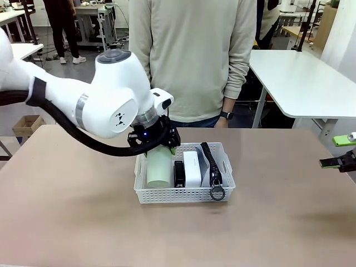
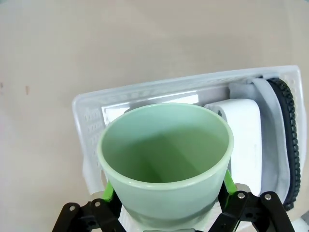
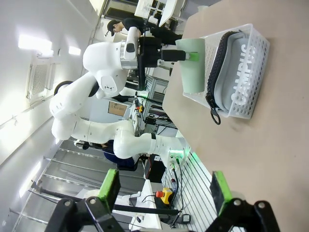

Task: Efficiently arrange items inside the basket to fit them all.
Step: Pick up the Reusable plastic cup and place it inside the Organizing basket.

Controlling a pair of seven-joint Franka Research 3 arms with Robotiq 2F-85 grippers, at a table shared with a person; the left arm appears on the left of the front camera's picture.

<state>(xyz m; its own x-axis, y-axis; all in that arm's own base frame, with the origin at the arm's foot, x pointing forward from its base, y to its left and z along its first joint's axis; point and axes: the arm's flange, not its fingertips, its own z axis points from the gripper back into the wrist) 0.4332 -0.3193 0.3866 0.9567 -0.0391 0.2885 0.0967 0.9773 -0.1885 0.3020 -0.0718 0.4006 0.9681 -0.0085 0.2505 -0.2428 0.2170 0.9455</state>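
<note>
- Pale green cup (image 2: 166, 159) sits clamped in your left gripper (image 2: 166, 193) – one green pad (image 2: 229, 182) presses each side of its wall, mouth facing the wrist camera
- From the front, that cup (image 1: 159, 167) lies on its side in the left end of the basket (image 1: 183, 194), with the left gripper (image 1: 164, 146) at its top
- To the cup's right in the basket you have the black stapler (image 1: 178, 173), then the white rectangular box (image 1: 192, 168), then the grey pouch (image 1: 208, 166) on edge against the right wall, its ring pull (image 1: 217, 193) hanging over the near rim
- Your right gripper (image 3: 164, 188) is well apart from the basket at the table's right edge – its jaws stand wide with nothing between them
- A person (image 1: 192, 55) stands at the far side of the table (image 1: 67, 222), just behind the basket
</note>
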